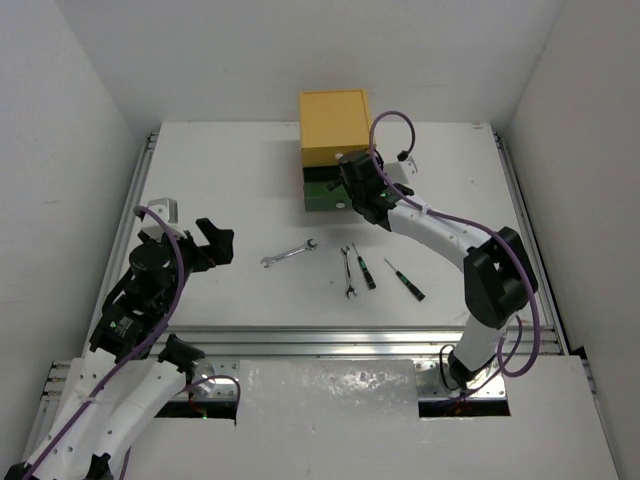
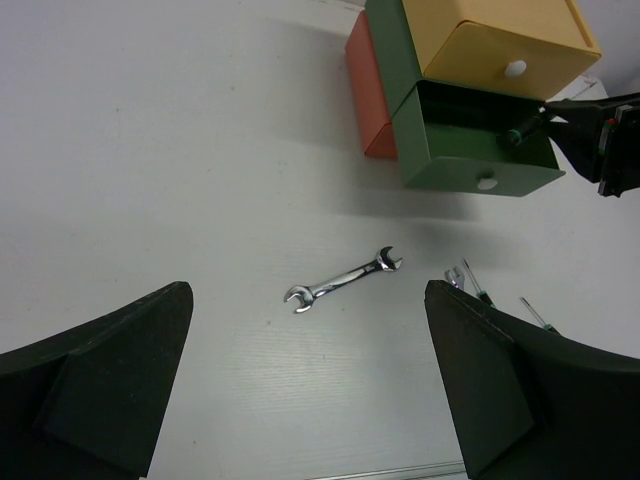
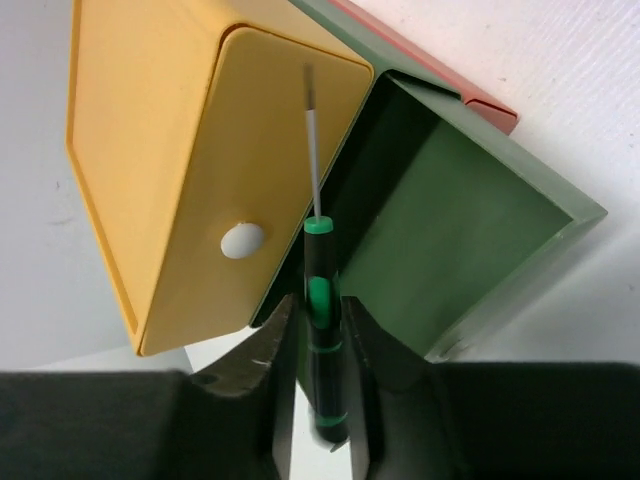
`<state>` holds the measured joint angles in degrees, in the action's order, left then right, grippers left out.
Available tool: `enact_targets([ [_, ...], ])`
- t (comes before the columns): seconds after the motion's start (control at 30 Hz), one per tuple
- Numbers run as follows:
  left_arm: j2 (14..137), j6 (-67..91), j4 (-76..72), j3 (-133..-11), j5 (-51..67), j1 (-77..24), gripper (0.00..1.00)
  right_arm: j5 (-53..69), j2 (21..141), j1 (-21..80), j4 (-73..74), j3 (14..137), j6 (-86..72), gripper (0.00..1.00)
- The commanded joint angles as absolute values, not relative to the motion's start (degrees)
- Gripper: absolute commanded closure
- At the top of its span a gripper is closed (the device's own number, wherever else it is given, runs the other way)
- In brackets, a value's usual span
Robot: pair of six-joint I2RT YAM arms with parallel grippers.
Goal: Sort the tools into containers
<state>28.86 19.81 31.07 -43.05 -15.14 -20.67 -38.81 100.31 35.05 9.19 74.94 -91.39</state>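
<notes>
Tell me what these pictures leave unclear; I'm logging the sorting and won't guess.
Red-orange bottom drawer: front hidden behind the pulled-out green middle drawer, left wrist view.
Green drawer's inside: covered by the right gripper, top view; shadowed, left wrist view.
Green-and-black thin screwdriver: clamped or loose between the jaws, unclear, right wrist view.
Rightmost loose screwdriver: handle cut off by a finger of the left gripper, left wrist view.

I am steering a rig in a robotics lab test cell: plain white walls (image 1: 70,130) close in the far, left and right sides of a white table (image 1: 220,190) edged with aluminium rails (image 1: 330,343), and a left arm (image 1: 140,400) and right arm (image 1: 440,232) trailing purple cables (image 1: 390,113) are bolted at its near edge.
</notes>
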Motion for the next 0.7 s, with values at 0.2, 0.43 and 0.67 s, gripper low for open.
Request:
enact_targets([
  [0.2, 28.3, 19.5, 28.2, -42.9, -14.1, -20.9, 0.00, -35.8, 99.5, 33.8, 3.6, 77.7, -84.5, 0.54],
  [0.43, 31.5, 21.9, 29.3, -44.6, -13.4, -20.9, 0.00, -29.9, 85.8, 32.8, -2.2, 71.9, -60.8, 0.41],
  [0.67, 48.7, 42.6, 15.5, -40.3, -11.2, -35.5, 0.10, -23.4, 64.3, 30.0, 22.6, 60.8, -38.6, 0.10],
])
